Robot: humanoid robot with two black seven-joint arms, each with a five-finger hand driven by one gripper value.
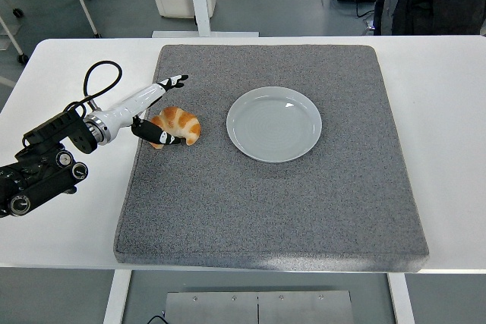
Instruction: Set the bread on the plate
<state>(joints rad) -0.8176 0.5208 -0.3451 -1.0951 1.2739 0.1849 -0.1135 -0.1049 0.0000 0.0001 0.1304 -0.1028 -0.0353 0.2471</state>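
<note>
Between left hand (158, 108) fingers, bread (176, 126)

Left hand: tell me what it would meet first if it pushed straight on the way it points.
The left hand points right across the grey mat; the croissant sits right at its lower fingers, so it would likely meet that first, before the plate.

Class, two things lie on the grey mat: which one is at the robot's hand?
The croissant, left of the plate. The left hand has fingers spread around it, one fingertip against its near side; the plate lies apart, empty.
</note>
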